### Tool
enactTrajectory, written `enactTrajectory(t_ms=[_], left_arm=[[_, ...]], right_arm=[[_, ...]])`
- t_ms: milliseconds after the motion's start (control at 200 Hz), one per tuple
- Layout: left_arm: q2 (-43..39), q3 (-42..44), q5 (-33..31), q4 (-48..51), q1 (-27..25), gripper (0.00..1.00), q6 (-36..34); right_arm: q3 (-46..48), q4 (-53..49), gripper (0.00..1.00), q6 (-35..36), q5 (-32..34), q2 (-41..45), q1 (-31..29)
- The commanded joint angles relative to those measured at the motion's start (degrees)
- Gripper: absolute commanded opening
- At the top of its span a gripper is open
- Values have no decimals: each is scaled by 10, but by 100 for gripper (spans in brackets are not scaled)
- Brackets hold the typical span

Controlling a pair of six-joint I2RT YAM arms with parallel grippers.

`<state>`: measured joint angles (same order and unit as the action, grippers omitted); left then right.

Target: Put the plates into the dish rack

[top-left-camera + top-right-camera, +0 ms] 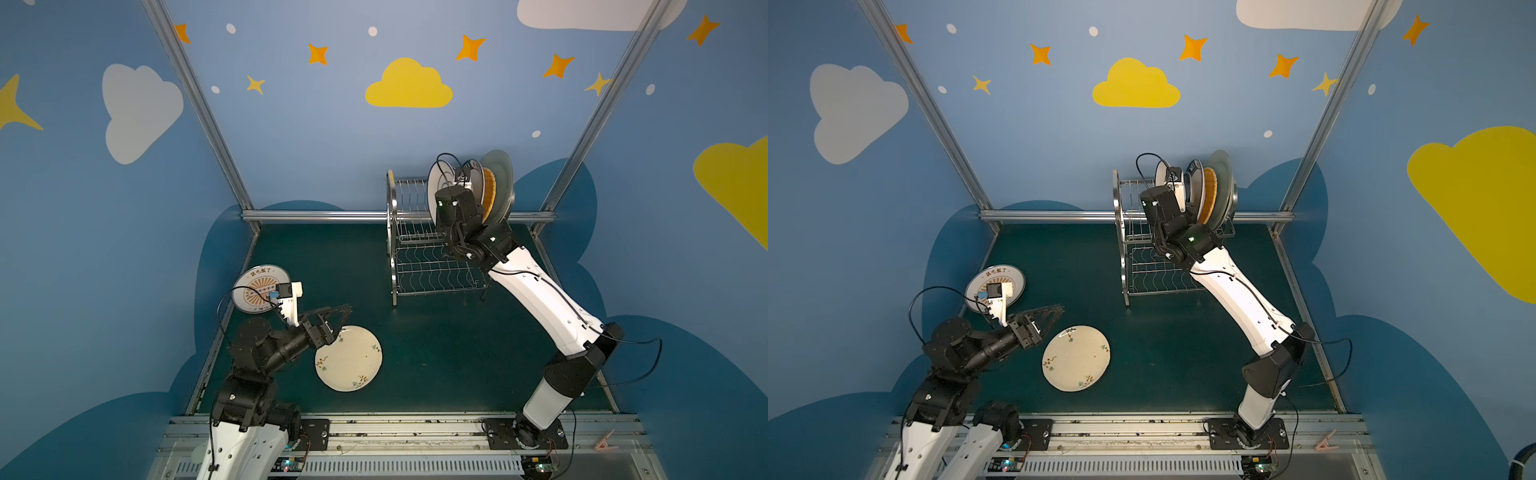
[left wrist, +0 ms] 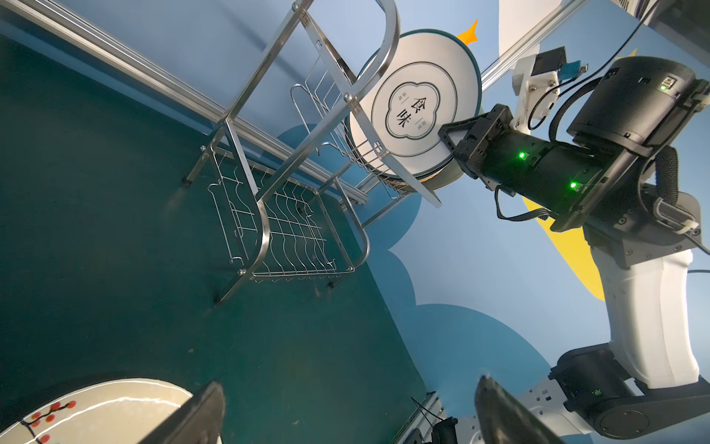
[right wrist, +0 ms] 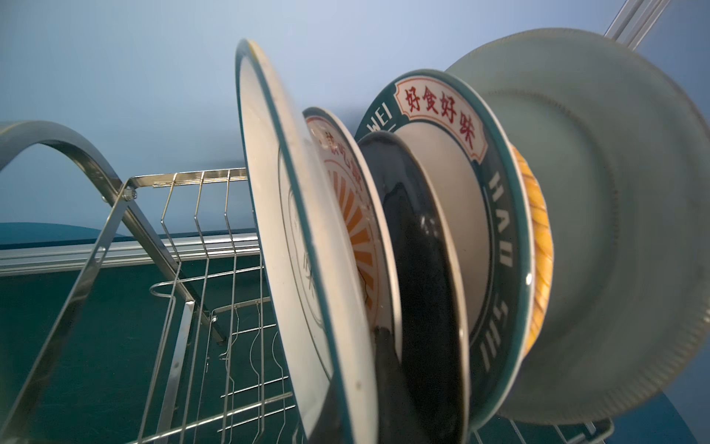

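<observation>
Dish rack (image 1: pixel 432 272) left slots free; right slots blocked by plates (image 1: pixel 498 183), right arm (image 1: pixel 536 291); mat (image 1: pixel 424 357) centre open.

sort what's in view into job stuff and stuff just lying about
Job: dish rack, cloud-emblem plate in the right gripper, racked plates, cream floral plate and sunburst plate on the mat.
Lying about: pink clip on the front rail.

Both top views look down from high above the near edge toward the far wall (image 1: pixel 332 145), sharing the table (image 1: pixel 436 357) and the dish rack (image 1: pixel 391 224). The left wrist view looks from low at near left across to the rack and the cloud-emblem plate (image 2: pixel 418 107); the right wrist view sits close against that plate, facing the far wall.
</observation>
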<state>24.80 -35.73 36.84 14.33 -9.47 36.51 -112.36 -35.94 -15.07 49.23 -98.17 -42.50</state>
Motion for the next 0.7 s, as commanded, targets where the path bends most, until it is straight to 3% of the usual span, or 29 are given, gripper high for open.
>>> enactTrajectory(t_ms=[0, 305, 691], left_arm=[[-4, 6, 4, -17, 2, 100, 1], [-4, 6, 3, -15, 4, 100, 1], [-3, 6, 3, -14, 4, 100, 2]], right_arm=[[-14, -29, 0, -17, -31, 19, -14], [-28, -27, 0, -18, -30, 5, -14], [-117, -7, 0, 36, 27, -62, -15]])
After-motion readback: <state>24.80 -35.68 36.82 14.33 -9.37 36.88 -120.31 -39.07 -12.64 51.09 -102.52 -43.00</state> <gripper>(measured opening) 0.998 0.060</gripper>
